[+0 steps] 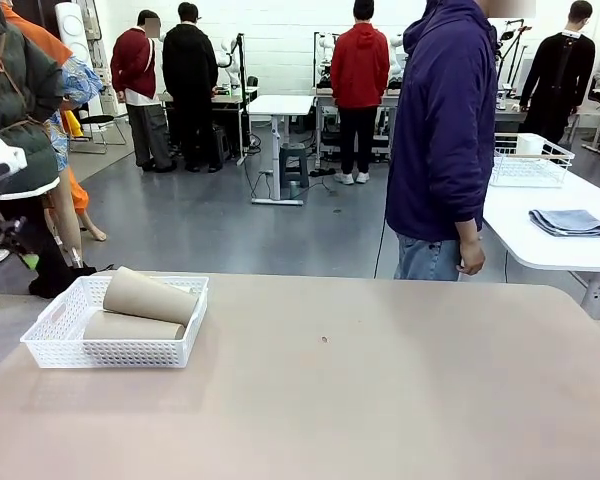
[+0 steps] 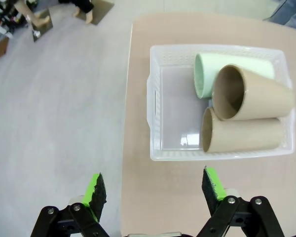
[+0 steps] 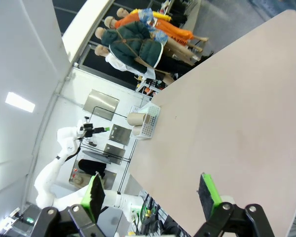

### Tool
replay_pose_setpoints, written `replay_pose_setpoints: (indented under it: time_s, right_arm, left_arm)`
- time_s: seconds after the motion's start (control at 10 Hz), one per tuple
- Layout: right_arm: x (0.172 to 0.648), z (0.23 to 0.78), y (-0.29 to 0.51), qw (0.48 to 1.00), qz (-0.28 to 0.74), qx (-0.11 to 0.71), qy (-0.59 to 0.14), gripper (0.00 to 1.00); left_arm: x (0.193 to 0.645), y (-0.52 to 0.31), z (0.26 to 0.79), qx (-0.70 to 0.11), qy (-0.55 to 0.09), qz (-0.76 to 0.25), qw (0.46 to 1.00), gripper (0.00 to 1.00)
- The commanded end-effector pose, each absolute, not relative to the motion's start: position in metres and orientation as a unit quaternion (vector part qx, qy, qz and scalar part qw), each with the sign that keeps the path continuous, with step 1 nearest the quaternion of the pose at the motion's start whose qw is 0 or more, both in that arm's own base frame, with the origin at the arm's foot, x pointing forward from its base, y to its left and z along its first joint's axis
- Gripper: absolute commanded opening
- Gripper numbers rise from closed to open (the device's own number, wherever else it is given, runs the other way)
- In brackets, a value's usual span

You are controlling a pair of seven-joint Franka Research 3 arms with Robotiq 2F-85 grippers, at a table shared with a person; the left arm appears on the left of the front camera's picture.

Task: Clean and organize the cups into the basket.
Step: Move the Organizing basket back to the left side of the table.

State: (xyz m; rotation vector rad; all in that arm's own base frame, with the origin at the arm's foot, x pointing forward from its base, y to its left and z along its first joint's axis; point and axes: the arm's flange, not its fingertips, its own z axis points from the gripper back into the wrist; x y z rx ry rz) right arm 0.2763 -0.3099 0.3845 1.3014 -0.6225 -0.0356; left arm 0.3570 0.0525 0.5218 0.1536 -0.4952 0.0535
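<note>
- cups lie on their sides in the basket (image 1: 55,340), a white lattice-walled tray with a rolled rim near the table's (image 1: 380,400) left edge – two tan-brown cups (image 2: 244,136), one stacked atop the others (image 2: 251,94), and a pale mint green cup (image 2: 227,69) at the back, all matte and plain.
- no writing or labels can be read on them.
- left gripper (image 2: 155,190) hangs above the table edge just short of the basket, green pads spread wide, holding nothing.
- right gripper (image 3: 150,192) is likewise spread apart and empty, over bare tabletop well apart from the basket.
- person in a dark purple jacket (image 1: 445,120) stands at the far side; beyond, a white side table carries a wire basket (image 1: 530,160) and a folded grey cloth (image 1: 568,222).
</note>
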Motion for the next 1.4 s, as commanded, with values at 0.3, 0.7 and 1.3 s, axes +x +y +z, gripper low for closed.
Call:
replay_pose_setpoints:
  time_s: [0.3,0.7,1.3]
  right_arm:
    - [0.273,0.386,-0.307,0.754,-0.023,0.593,-0.283,1.00]
    - [0.273,0.386,-0.307,0.754,-0.023,0.593,-0.283,1.00]
    - [0.273,0.386,-0.307,0.754,-0.023,0.593,-0.283,1.00]
  left_arm:
    - [0.350,0.050,0.537,0.077,-0.263,0.021,0.961,1.00]
    - [0.350,0.050,0.537,0.077,-0.263,0.021,0.961,1.00]
    - [0.332,0.170,0.614,-0.373,-0.067,0.057,0.924,1.00]
